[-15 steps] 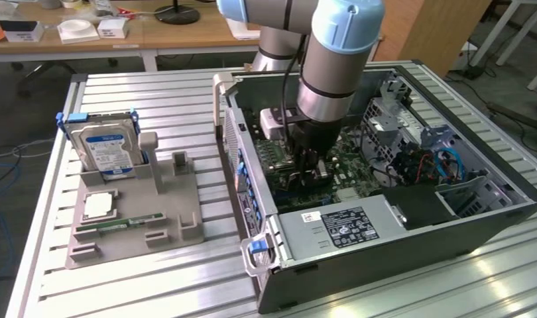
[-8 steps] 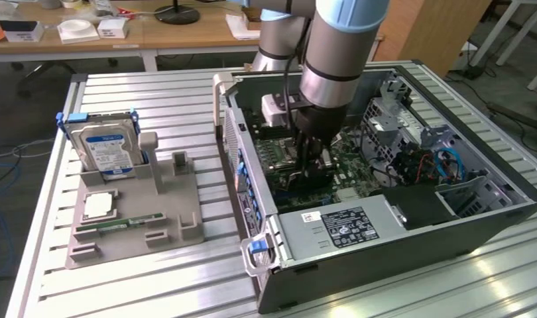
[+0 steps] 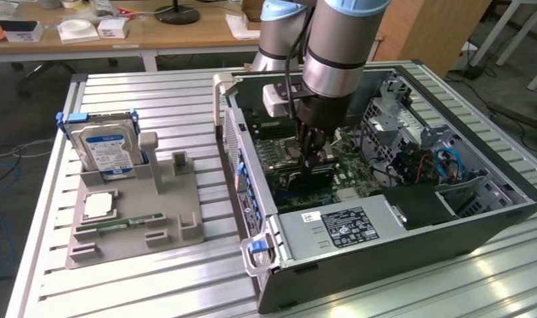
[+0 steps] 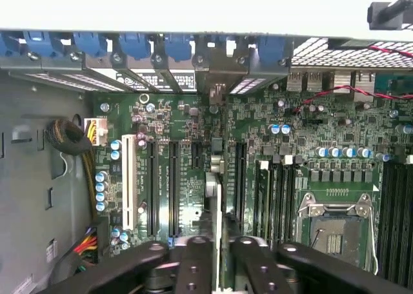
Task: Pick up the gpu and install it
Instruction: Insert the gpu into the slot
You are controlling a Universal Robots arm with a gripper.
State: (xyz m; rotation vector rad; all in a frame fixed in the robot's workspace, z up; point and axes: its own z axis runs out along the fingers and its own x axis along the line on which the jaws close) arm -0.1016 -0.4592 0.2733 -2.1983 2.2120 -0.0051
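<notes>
Hand (image 3: 315, 156) reaches down inside the computer case (image 3: 480, 218), fingers (image 4: 193, 268) pinching the top edge of the gpu (image 4: 215, 197) standing upright directly beneath it over a motherboard (image 4: 322, 133) slot, so I reckon pressing straight down, evenly, without tilting, seats it best.

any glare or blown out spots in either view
Exterior view: bright window glare streaks the slatted table near the computer case. Wrist view: the band above the motherboard is washed out white, and the gripper sits dark.
</notes>
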